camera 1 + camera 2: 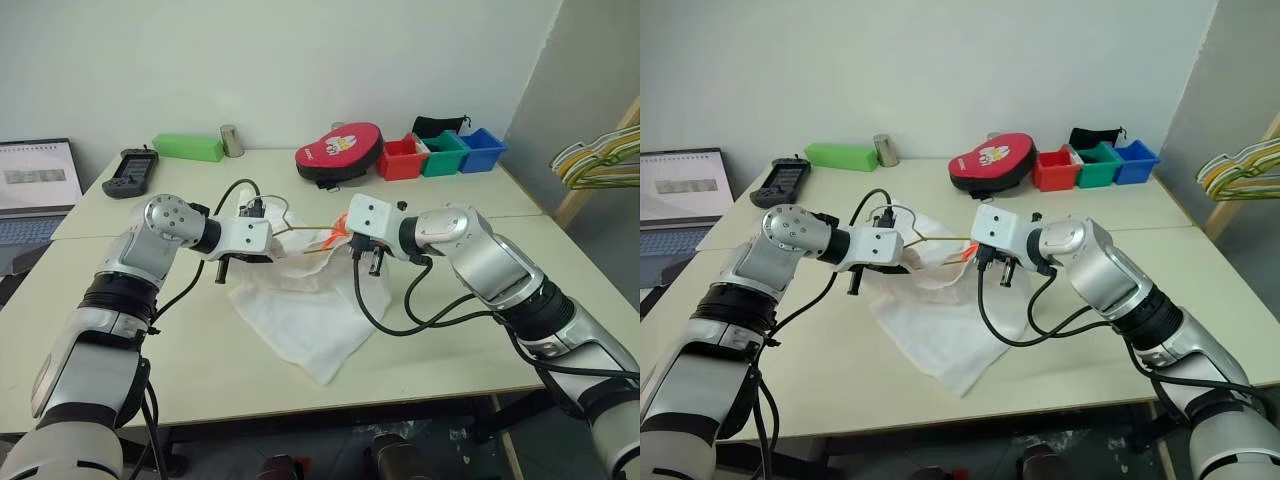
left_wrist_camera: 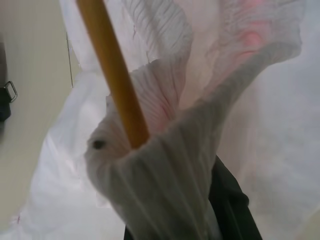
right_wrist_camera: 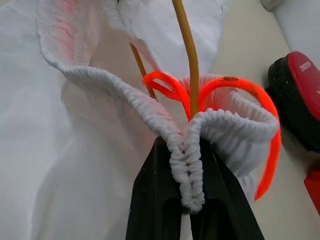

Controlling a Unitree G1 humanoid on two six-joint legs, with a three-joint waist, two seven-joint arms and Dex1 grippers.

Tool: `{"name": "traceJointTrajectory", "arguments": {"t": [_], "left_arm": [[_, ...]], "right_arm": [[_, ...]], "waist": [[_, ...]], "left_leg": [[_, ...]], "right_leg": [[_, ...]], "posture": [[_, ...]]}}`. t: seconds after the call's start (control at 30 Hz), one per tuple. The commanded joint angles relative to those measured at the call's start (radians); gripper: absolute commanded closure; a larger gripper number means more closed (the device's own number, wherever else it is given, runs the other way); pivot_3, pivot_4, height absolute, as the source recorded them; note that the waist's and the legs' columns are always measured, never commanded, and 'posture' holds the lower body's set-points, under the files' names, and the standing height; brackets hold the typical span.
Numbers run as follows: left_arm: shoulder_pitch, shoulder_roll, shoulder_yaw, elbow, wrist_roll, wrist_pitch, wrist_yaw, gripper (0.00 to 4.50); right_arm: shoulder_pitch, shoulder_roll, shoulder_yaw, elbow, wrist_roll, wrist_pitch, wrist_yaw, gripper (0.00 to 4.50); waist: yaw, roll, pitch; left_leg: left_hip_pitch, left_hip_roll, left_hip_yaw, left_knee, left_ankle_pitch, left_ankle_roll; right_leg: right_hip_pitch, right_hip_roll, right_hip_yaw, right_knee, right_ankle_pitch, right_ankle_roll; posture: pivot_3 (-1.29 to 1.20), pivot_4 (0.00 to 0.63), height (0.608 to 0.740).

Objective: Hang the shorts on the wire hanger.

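The white shorts (image 1: 300,310) lie partly on the table, their gathered waistband lifted between both hands. My left gripper (image 1: 270,245) is shut on one part of the waistband (image 2: 165,190), the fabric wrapped over a black finger (image 2: 232,200). My right gripper (image 3: 186,150) is shut on the waistband (image 3: 187,175) a little further right. The thin tan wire hanger (image 1: 305,228) runs between the two grippers above the table. Its wire (image 3: 189,55) passes into the waistband opening, beside an orange stretch (image 3: 250,95). The hanger's hook shows behind the left gripper.
At the back stand a red oval case (image 1: 340,150), red, green and blue bins (image 1: 443,155), a green box (image 1: 188,147), a metal can (image 1: 232,140) and a black controller (image 1: 130,172). A laptop (image 1: 35,190) sits at the left. Thicker hangers (image 1: 600,160) hang at the right.
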Motion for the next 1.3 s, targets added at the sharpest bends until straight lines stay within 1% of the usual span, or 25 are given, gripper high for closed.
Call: {"name": "traceJointTrajectory", "arguments": {"t": [0.03, 0.23, 0.33, 0.47, 0.53, 0.73, 0.87, 0.97, 1.17, 1.3], "left_arm": [[-0.036, -0.005, -0.013, 0.001, 0.008, -0.046, 0.014, 4.5], [-0.046, 0.028, -0.046, 0.063, 0.065, -0.128, 0.035, 4.5], [-0.053, 0.056, -0.047, 0.095, 0.074, -0.156, 0.031, 4.5], [-0.058, 0.105, -0.047, 0.126, 0.087, -0.196, 0.025, 4.5], [-0.057, 0.092, -0.052, 0.118, 0.082, -0.194, 0.028, 4.5], [-0.073, 0.025, -0.061, 0.093, 0.08, -0.175, 0.054, 4.5], [-0.079, 0.011, -0.061, 0.092, 0.084, -0.169, 0.057, 4.5], [-0.107, -0.038, -0.072, 0.102, 0.092, -0.165, 0.077, 4.5], [-0.145, -0.054, -0.079, 0.157, 0.121, -0.179, 0.115, 4.5], [-0.16, -0.07, -0.08, 0.184, 0.124, -0.184, 0.132, 4.5]], "right_arm": [[-0.04, 0.0, -0.026, -0.032, -0.024, -0.031, 0.035, 4.49], [-0.041, -0.011, -0.039, -0.034, -0.048, -0.04, 0.074, 4.49], [-0.026, -0.042, -0.049, -0.029, -0.055, -0.047, 0.098, 4.49], [-0.004, -0.109, -0.07, -0.033, -0.053, -0.061, 0.136, 4.49], [-0.009, -0.109, -0.072, -0.038, -0.047, -0.057, 0.142, 4.49], [-0.034, -0.061, -0.07, -0.065, -0.035, -0.023, 0.149, 4.49], [-0.038, -0.048, -0.069, -0.078, -0.037, -0.01, 0.155, 4.49], [-0.054, -0.007, -0.049, -0.085, -0.038, 0.0, 0.149, 4.49], [-0.032, -0.022, -0.033, -0.144, -0.034, 0.02, 0.193, 4.49], [-0.025, -0.024, -0.034, -0.156, -0.037, 0.031, 0.195, 4.49]], "waist": [[0.0, 0.0, 0.0], [0.0, 0.0, 0.0], [0.0, 0.0, 0.0], [0.001, 0.0, 0.0], [0.001, 0.0, 0.0], [0.001, 0.0, 0.0], [0.0, 0.0, 0.0], [0.0, 0.0, 0.0], [0.0, 0.0, 0.0], [0.0, 0.0, 0.0]], "left_leg": [[0.0, 0.0, 0.0, 0.0, 0.0, 0.0], [0.0, 0.0, 0.0, 0.0, 0.0, 0.0], [0.0, 0.0, 0.0, 0.0, 0.0, 0.0], [0.0, 0.0, 0.0, 0.0, 0.0, 0.0], [0.0, 0.0, 0.0, -0.001, 0.0, 0.0], [0.0, 0.0, 0.0, 0.0, 0.0, 0.0], [-0.001, 0.0, 0.0, 0.0, 0.0, 0.0], [0.0, 0.0, 0.0, 0.0, 0.0, 0.0], [-0.001, 0.0, 0.0, 0.0, 0.0, 0.0], [-0.001, 0.0, -0.001, 0.0, 0.0, 0.0]], "right_leg": [[0.0, 0.0, 0.0, 0.0, 0.0, 0.0], [0.0, 0.0, 0.0, 0.0, 0.0, 0.0], [0.0, 0.0, 0.0, 0.0, 0.0, 0.0], [0.0, 0.0, 0.0, -0.001, 0.0, 0.0], [0.0, 0.0, 0.0, -0.002, 0.0, 0.0], [0.001, 0.0, 0.0, -0.002, 0.0, 0.001], [0.001, 0.0, -0.001, -0.002, 0.0, 0.0], [0.001, 0.0, -0.001, -0.002, 0.0, -0.001], [0.001, 0.0, -0.001, -0.002, 0.0, 0.0], [0.001, 0.0, -0.001, -0.003, 0.0, 0.0]], "posture": [[-0.07, 0.015, 0.74], [-0.07, 0.016, 0.74], [-0.07, 0.017, 0.74], [-0.06, 0.017, 0.74], [-0.06, 0.014, 0.74], [-0.06, 0.011, 0.74], [-0.07, 0.011, 0.74], [-0.07, 0.01, 0.74], [-0.07, 0.01, 0.74], [-0.08, 0.005, 0.74]]}}
